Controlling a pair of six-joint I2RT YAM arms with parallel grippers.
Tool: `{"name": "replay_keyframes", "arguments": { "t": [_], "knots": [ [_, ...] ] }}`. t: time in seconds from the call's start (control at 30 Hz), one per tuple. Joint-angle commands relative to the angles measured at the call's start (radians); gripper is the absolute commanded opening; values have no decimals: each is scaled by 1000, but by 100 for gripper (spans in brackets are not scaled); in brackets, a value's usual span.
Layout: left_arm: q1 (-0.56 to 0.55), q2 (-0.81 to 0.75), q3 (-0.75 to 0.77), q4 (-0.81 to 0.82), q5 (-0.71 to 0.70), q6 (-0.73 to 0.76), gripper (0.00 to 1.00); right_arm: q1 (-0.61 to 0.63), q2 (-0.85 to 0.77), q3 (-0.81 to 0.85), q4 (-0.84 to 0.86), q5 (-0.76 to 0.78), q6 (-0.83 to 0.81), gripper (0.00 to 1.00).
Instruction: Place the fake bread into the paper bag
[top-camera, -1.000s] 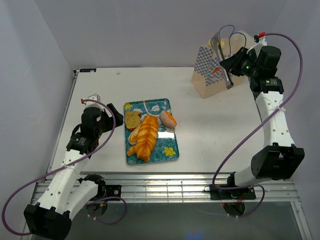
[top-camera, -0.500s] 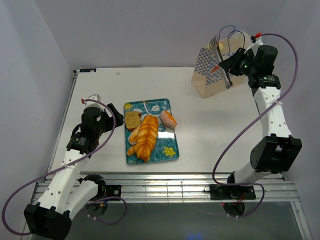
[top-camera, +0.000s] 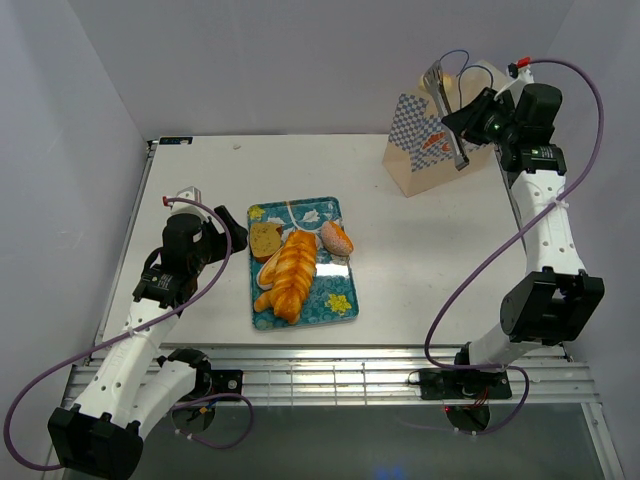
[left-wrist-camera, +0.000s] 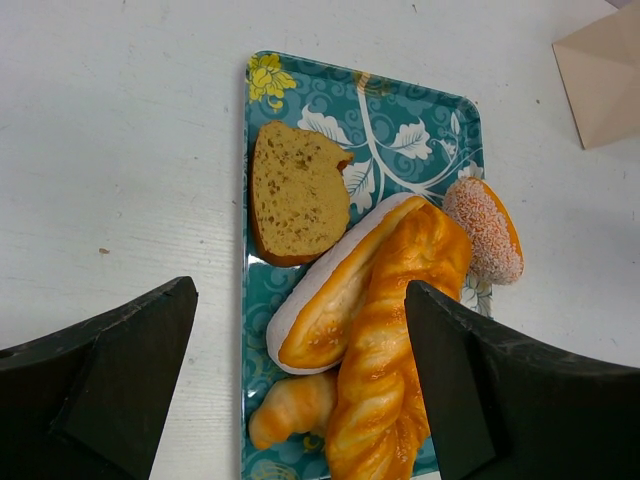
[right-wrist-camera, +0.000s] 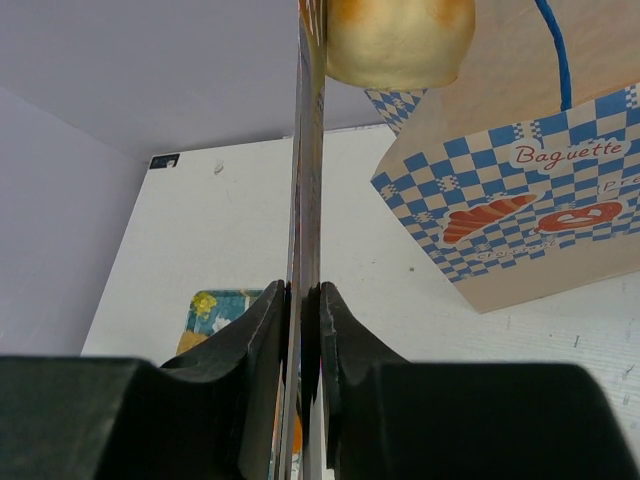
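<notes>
A: Where was the bread at that point?

B: 1 pale round roll (right-wrist-camera: 400, 35) sat at the tip of the metal tongs (right-wrist-camera: 305, 150), up by the top of the paper bag (right-wrist-camera: 520, 200) at the far right of the table (top-camera: 200, 180). The rest lay on the blue tray (left-wrist-camera: 400, 110) near the middle: a toast slice (left-wrist-camera: 295, 190), a braided loaf (left-wrist-camera: 395, 340), a sugared oval bun (left-wrist-camera: 485, 230), a long split bun (left-wrist-camera: 330, 310) and a small croissant (left-wrist-camera: 290, 410).

A: And the tongs themselves?

B: Pressed together, pinching the roll. The right gripper (right-wrist-camera: 303, 300) was clamped on their handles, both fingers tight against the blades, which I'd say was what kept the roll squeezed.

A: Why so high?

B: Probably to clear the bag's rim and cord handles before letting go. I couldn't tell whether the roll was squarely over the opening or just beside it.

A: The other arm?

B: The left gripper (left-wrist-camera: 300, 390) hung over the near left side of the tray, fingers spread wide and holding nothing. It looked parked out of the way.
</notes>
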Motion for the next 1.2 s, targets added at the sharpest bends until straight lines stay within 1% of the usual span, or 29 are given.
{"name": "replay_keyframes", "arguments": {
  "t": [0.0,0.3,0.87,1.03,1.17],
  "knots": [
    [-5,-7,-4,12,12,8,96,-5,10,27,59,2,-17,8],
    [-5,-6,-4,12,14,8,96,-17,20,3,62,37,-34,8],
    [-5,-3,-6,15,23,9,96,-26,56,-16,76,27,-32,8],
    [-5,-3,-6,17,25,9,96,-28,64,-31,91,-16,-17,8],
    [-5,-1,-7,18,26,9,96,-28,44,-88,139,-53,11,8]
  ]
}}
